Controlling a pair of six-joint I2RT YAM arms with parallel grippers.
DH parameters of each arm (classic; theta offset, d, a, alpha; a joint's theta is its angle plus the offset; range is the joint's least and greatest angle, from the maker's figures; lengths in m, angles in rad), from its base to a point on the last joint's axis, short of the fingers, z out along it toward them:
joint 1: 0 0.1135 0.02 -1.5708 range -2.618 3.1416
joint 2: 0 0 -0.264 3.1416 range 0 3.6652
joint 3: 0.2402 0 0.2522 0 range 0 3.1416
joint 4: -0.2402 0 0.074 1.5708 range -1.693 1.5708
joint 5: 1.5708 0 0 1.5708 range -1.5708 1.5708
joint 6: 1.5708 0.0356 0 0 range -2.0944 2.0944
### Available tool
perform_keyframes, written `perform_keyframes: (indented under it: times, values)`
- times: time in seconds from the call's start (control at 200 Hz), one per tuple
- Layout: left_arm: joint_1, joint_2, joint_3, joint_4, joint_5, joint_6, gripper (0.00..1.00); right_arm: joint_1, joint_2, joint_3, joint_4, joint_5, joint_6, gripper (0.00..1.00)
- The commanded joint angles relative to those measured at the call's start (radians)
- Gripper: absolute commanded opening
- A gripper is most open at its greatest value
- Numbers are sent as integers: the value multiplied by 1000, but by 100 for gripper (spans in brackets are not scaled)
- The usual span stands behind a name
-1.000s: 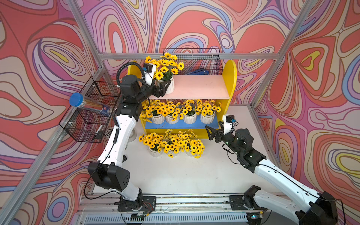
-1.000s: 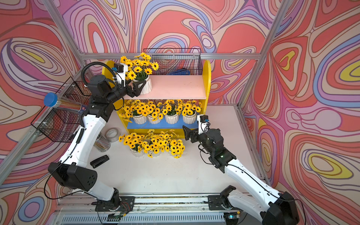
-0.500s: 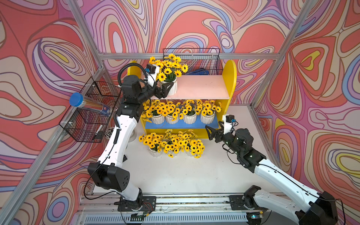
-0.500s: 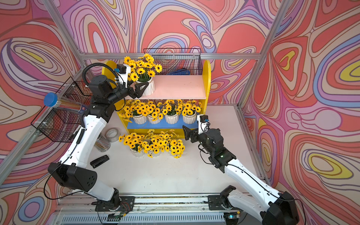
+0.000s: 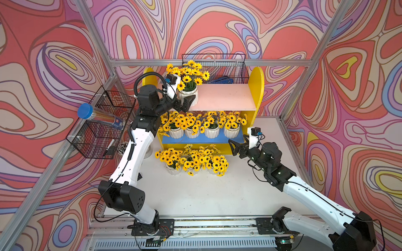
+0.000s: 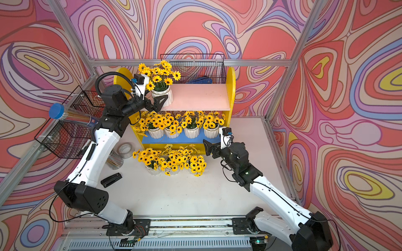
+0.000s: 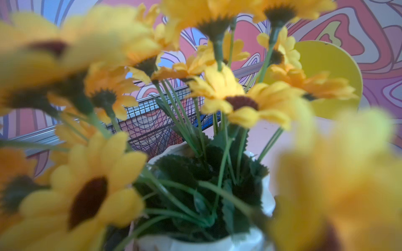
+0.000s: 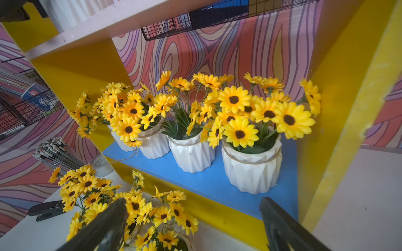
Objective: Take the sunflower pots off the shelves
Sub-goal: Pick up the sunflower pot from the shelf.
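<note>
The yellow shelves [image 5: 257, 82] stand at the back of the table. One sunflower pot [image 5: 188, 96] [image 6: 163, 94] rests on the left end of the pale pink upper board [image 5: 226, 97]. My left gripper [image 5: 187, 101] [image 6: 162, 100] is open around it; the near finger crosses its front and the far finger is hidden. In the left wrist view the pot's rim [image 7: 195, 243] and blurred flowers fill the frame. Several pots [image 5: 212, 131] [image 8: 191, 154] line the blue lower board [image 8: 217, 182]. Three pots [image 5: 174, 170] [image 6: 153, 170] stand on the table in front. My right gripper [image 5: 236, 147] [image 6: 208, 147] [image 8: 193, 201] is open and empty before the lower board's right end.
A black wire basket [image 5: 97, 134] on the left wall carries a clear tube with a blue cap [image 5: 87, 110]. Another wire basket [image 5: 217, 67] hangs behind the shelves. A jar of pencils [image 6: 115, 160], a tape roll [image 6: 125, 150] and a black stapler [image 6: 111, 179] sit at the table's left.
My left gripper carried the top pot a little right and set it on the pink board, then its jaws spread apart. The right arm has stayed in place.
</note>
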Motion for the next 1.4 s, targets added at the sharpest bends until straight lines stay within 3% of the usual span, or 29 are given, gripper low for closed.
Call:
perform_keyframes:
  times: [0.0, 0.786, 0.966, 1.052, 1.207, 1.397]
  values:
    - [-6, 23, 38, -31, -8, 4, 100, -5, 10, 23, 10, -12, -4, 98]
    - [-8, 154, 239, -150, 61, -55, 100, -5, -2, 14, -3, -22, -15, 98]
    - [-8, 161, 217, -137, 55, -59, 99, -5, -6, 13, -4, -16, -23, 98]
    - [-8, 156, 201, -108, 58, -72, 93, -5, -3, 14, -4, -12, -24, 98]
    - [-8, 159, 201, -103, 72, -77, 74, -5, -6, 13, -3, -11, -25, 98]
    - [-8, 155, 200, -112, 85, -76, 32, -5, -16, 13, -8, -8, -27, 97]
